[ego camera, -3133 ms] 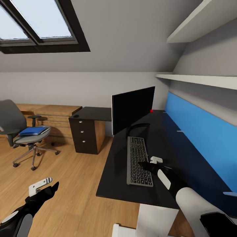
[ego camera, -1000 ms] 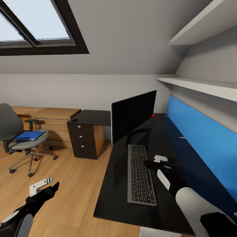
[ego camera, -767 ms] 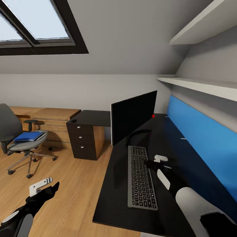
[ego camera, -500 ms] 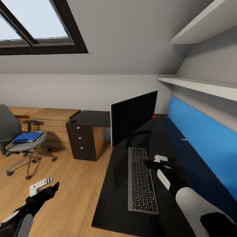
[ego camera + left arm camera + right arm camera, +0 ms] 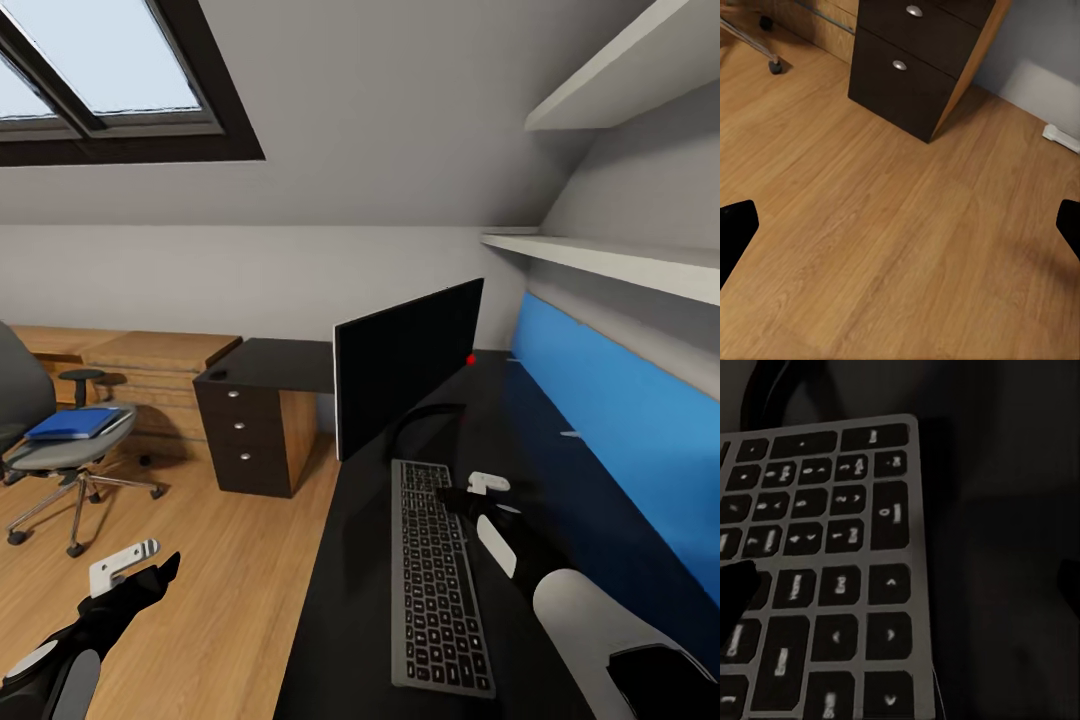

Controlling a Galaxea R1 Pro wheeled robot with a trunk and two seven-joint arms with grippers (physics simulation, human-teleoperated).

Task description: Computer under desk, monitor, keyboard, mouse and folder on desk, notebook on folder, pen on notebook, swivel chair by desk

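The keyboard (image 5: 438, 575) is laid on the desk (image 5: 345, 610) in front of the monitor (image 5: 405, 365), its long axis running away from the robot toward the screen. The right gripper (image 5: 478, 490) is held just above the desk at the keyboard's right edge near its far end, jaws spread and empty. The folder (image 5: 72, 423) is seen on the chair (image 5: 55, 455), well apart to the left, nearer the left gripper (image 5: 125, 563), which is open over the floor (image 5: 900, 225); that side is judged to matter next.
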